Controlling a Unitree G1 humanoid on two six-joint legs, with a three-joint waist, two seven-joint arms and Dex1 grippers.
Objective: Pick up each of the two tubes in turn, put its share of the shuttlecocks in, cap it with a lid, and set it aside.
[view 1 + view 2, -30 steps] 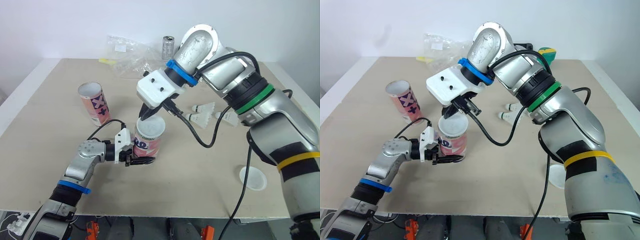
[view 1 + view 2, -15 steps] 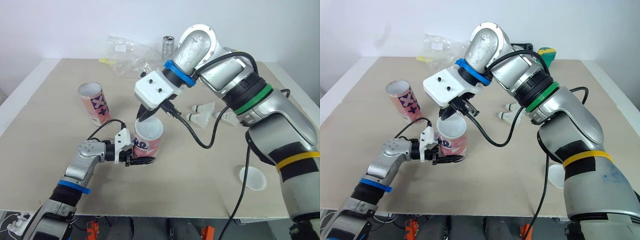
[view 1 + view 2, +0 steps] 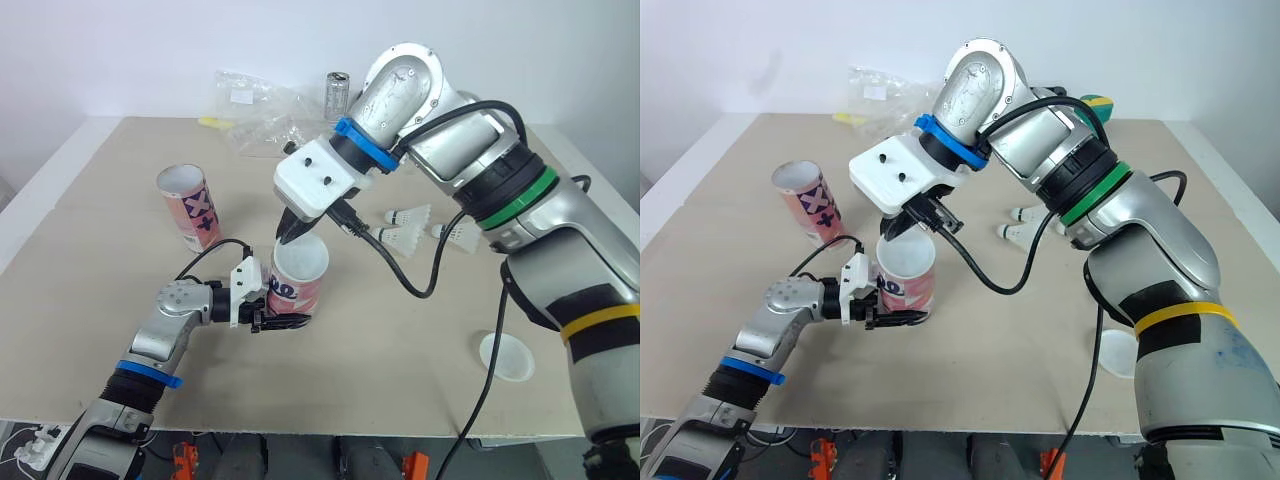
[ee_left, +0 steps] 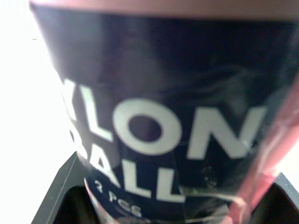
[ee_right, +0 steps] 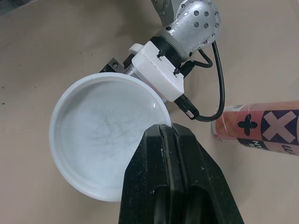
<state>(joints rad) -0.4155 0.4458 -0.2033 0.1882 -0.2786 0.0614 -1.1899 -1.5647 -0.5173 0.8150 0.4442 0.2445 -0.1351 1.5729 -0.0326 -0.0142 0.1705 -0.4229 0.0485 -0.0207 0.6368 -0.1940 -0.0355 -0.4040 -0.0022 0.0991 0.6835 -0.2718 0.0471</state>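
Clamping the tube (image 3: 297,288) near its base, your left gripper (image 3: 285,320) held it upright on the table (image 3: 400,340). Your right gripper (image 5: 169,133), directly above, was pinched together on the rim of the lid (image 5: 105,140), which covered the tube's mouth. The second tube (image 3: 190,207) stood well apart, to the left.

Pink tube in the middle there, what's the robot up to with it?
The left gripper grips the pink tube upright on the table. The right gripper pinches a white lid by its rim, right at the tube's top. A second tube stands nearby, and three shuttlecocks lie loose.
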